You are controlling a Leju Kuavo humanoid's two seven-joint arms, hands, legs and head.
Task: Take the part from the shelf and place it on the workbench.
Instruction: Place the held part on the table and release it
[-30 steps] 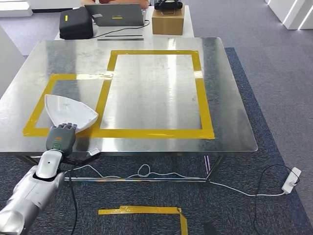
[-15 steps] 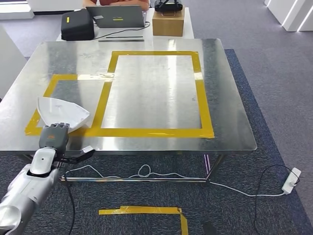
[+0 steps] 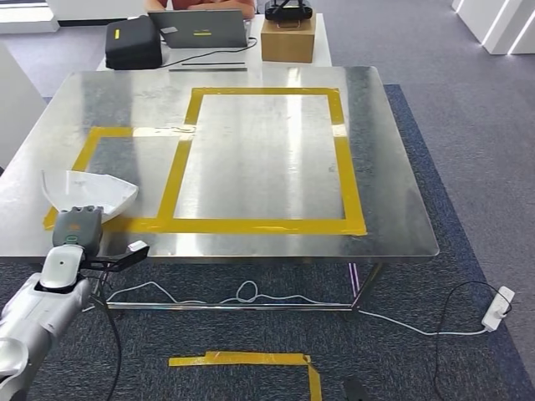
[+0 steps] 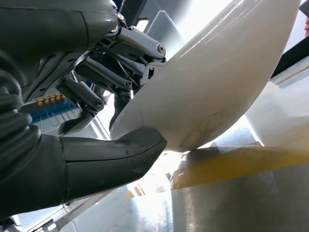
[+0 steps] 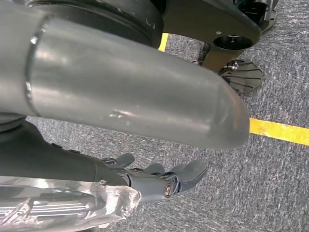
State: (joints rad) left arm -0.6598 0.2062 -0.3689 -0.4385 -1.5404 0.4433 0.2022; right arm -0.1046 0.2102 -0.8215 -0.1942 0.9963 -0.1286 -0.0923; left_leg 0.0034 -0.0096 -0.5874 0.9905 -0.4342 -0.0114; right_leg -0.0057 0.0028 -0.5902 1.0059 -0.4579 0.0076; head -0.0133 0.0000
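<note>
The white curved part (image 3: pixel 89 190) touches the front left corner of the steel workbench (image 3: pixel 265 159), over the small yellow tape rectangle (image 3: pixel 94 134). My left hand (image 3: pixel 78 230) grips its near edge from below the table's front rim. In the left wrist view the thick thumb (image 4: pixel 109 159) presses under the part (image 4: pixel 218 82) and the darker fingers (image 4: pixel 109 77) lie on its other side; the part's lower edge meets the tabletop. My right hand (image 5: pixel 164 179) hangs by my side over the carpet, fingers stretched out and holding nothing.
A large yellow tape rectangle (image 3: pixel 350 167) marks the middle of the workbench. Behind it a second table carries a laptop (image 3: pixel 199 27), a black case (image 3: pixel 131 43) and a cardboard box (image 3: pixel 288 38). Cables and a power strip (image 3: pixel 498 307) lie on the carpet, with floor tape (image 3: pixel 246 359) nearby.
My left hand has carried the white part leftward along the table's front, from beside the big rectangle's corner to the left end of the small taped rectangle.
</note>
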